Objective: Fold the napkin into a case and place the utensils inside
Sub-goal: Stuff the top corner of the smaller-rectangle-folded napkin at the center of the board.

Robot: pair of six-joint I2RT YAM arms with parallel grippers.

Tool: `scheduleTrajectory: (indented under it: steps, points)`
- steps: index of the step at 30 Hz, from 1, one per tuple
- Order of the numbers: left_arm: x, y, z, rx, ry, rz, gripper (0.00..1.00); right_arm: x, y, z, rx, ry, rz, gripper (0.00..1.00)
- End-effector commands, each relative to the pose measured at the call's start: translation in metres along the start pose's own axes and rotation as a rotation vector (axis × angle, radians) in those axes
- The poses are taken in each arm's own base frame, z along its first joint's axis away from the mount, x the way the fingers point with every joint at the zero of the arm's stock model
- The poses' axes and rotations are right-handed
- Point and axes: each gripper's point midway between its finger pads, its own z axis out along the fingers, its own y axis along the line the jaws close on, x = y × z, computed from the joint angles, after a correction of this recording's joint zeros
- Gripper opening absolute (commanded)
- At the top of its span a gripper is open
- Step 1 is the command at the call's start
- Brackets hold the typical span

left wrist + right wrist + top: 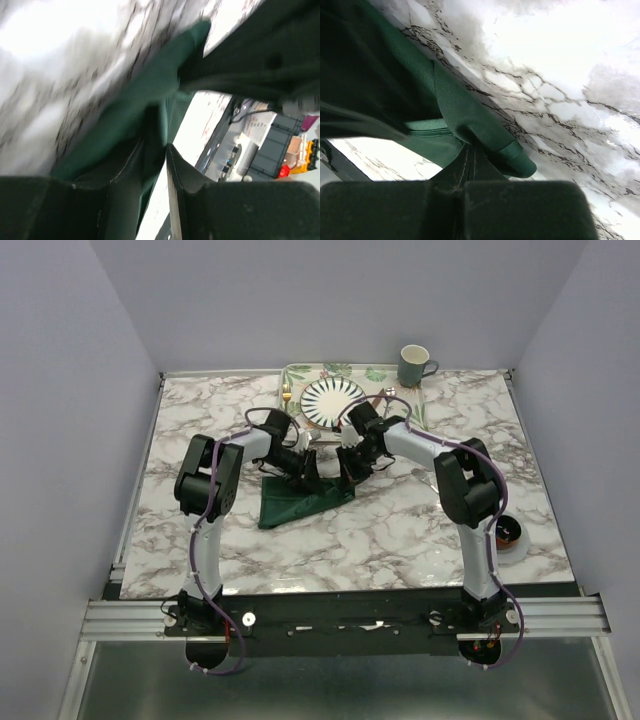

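Clearly soft and light, the dark green cloth napkin (300, 502) wants corner holds; right tool (470, 161) pinches it; left tool (156, 148) stands open.

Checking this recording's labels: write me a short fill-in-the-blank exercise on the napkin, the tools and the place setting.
1. The tool shut on the napkin is the ____ arm's.
2. The striped plate sits on the leaf-patterned ____.
3. The mug stands to the plate's ____.
4. The gold fork lies to the plate's ____.
Missing words: right; tray; right; left.
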Motion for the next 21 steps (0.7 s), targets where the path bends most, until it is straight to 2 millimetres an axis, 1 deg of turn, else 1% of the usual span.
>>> scheduleTrajectory:
  steps: [1, 4, 8, 12, 15, 17, 18, 21]
  points:
    - [0.031, 0.001, -0.026, -0.073, 0.059, 0.068, 0.38, 0.019, -0.034, 0.011, 0.097, 0.074, 0.047, 0.01]
    - [0.039, 0.001, -0.027, -0.078, 0.070, 0.063, 0.40, 0.019, -0.034, 0.011, 0.087, 0.074, 0.044, 0.01]
    - [0.040, 0.003, -0.023, -0.070, 0.078, 0.053, 0.41, 0.018, -0.030, 0.009, 0.064, 0.075, 0.036, 0.01]
    - [0.041, -0.009, -0.016, -0.026, 0.090, 0.068, 0.46, 0.018, -0.030, 0.009, 0.062, 0.075, 0.033, 0.01]
    - [0.041, -0.014, -0.011, -0.026, 0.090, 0.094, 0.47, 0.018, -0.030, 0.008, 0.064, 0.075, 0.035, 0.00]
    - [0.038, -0.014, -0.008, -0.032, 0.079, 0.108, 0.43, 0.020, -0.029, 0.008, 0.057, 0.078, 0.031, 0.01]
    - [0.037, -0.011, -0.007, -0.047, 0.074, 0.097, 0.36, 0.020, -0.029, 0.008, 0.054, 0.078, 0.028, 0.00]
    - [0.026, -0.010, -0.003, -0.058, 0.060, 0.091, 0.22, 0.019, -0.026, 0.007, 0.038, 0.072, 0.023, 0.00]
